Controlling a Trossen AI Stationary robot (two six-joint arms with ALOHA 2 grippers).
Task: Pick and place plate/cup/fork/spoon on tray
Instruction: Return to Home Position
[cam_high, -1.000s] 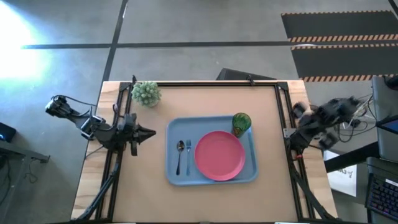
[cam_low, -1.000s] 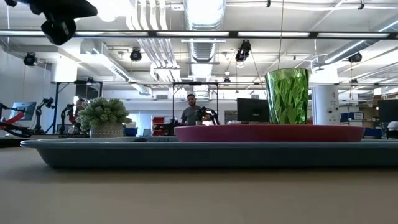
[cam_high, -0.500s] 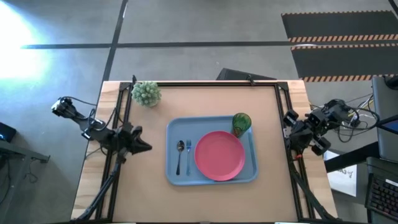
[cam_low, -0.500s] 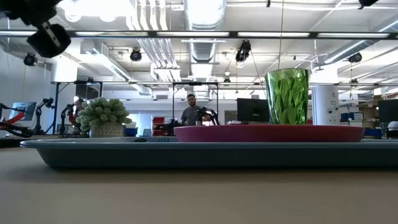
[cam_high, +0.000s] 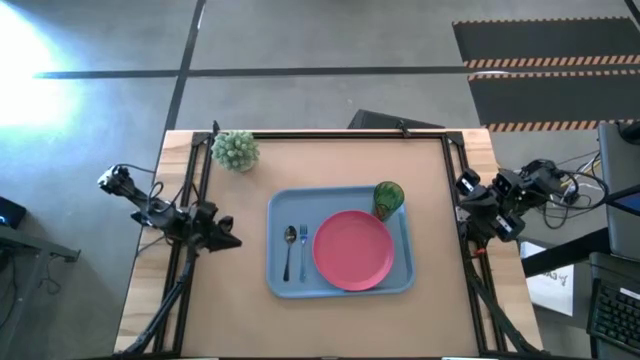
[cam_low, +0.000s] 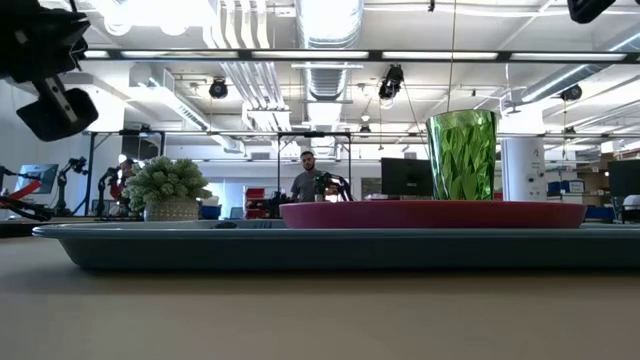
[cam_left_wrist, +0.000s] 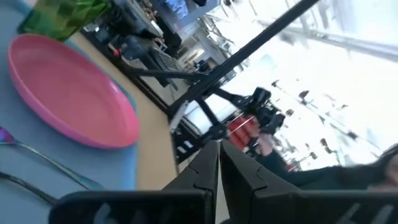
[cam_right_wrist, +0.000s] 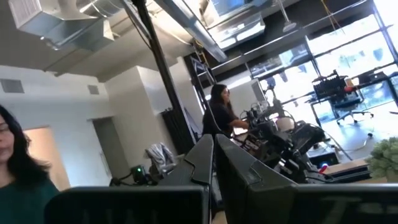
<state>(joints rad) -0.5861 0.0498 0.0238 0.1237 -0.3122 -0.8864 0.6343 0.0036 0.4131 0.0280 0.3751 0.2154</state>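
The light blue tray (cam_high: 342, 286) lies in the middle of the table. On it rest the pink plate (cam_high: 353, 249), the green cup (cam_high: 388, 197) upright at its far right corner, the spoon (cam_high: 289, 246) and the fork (cam_high: 302, 246) side by side at its left. My left gripper (cam_high: 233, 242) is shut and empty at the table's left edge, pointing toward the tray. My right gripper (cam_high: 466, 186) is shut and empty at the table's right edge. The left wrist view shows the plate (cam_left_wrist: 68, 93) and the cup (cam_left_wrist: 59, 15).
A pale green fuzzy plant (cam_high: 235, 150) in a small pot stands at the table's far left corner. A dark frame (cam_high: 455, 170) runs along the table's edges. People show in the room beyond the table (cam_low: 306, 180).
My left gripper has drawn back toward the table's left and near edges and has come lower in the low view. My right arm has folded in toward the table's right edge and its gripper has turned toward the far side. The tableware has kept still.
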